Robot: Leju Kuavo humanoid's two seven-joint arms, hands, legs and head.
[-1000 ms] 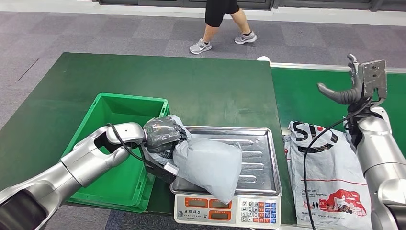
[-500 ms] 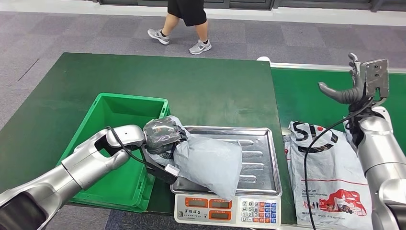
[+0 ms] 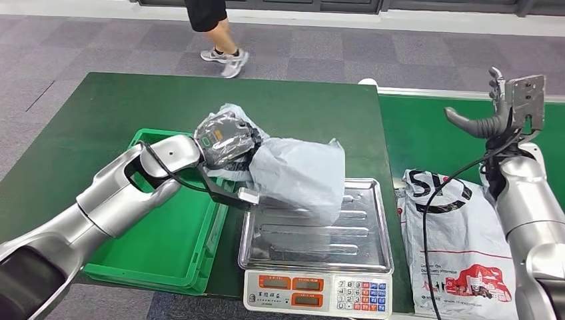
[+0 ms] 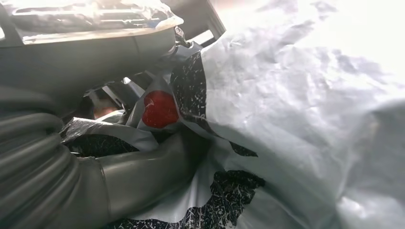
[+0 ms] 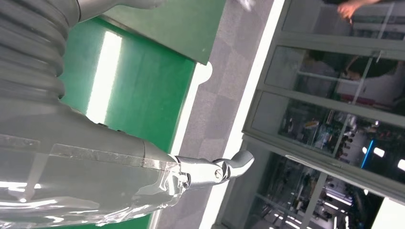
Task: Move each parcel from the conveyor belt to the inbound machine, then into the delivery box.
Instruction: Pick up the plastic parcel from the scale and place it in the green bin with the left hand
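Observation:
My left hand (image 3: 225,141) grips a grey plastic parcel (image 3: 301,175) and holds it in the air above the back left part of the scale's steel tray (image 3: 313,235). Up close, the left wrist view shows crumpled grey film with black print and a red spot (image 4: 159,109) pressed against the thumb (image 4: 143,176). The green delivery box (image 3: 160,233) stands just left of the scale, under my left forearm. A second white parcel with black and red print (image 3: 453,247) lies on the green conveyor belt (image 3: 420,133) at the right. My right hand (image 3: 490,113) is raised over the belt, fingers apart, holding nothing.
The scale's display and keypad (image 3: 317,290) face the near edge. A dark green table (image 3: 200,107) stretches behind the box and scale. A person's legs (image 3: 216,33) cross the grey floor beyond the table. A black cable (image 3: 440,200) hangs along my right arm over the white parcel.
My left hand has lifted the grey parcel off the scale tray, up and toward the back. The tray is now bare. The person has walked further left. My right hand has hardly moved.

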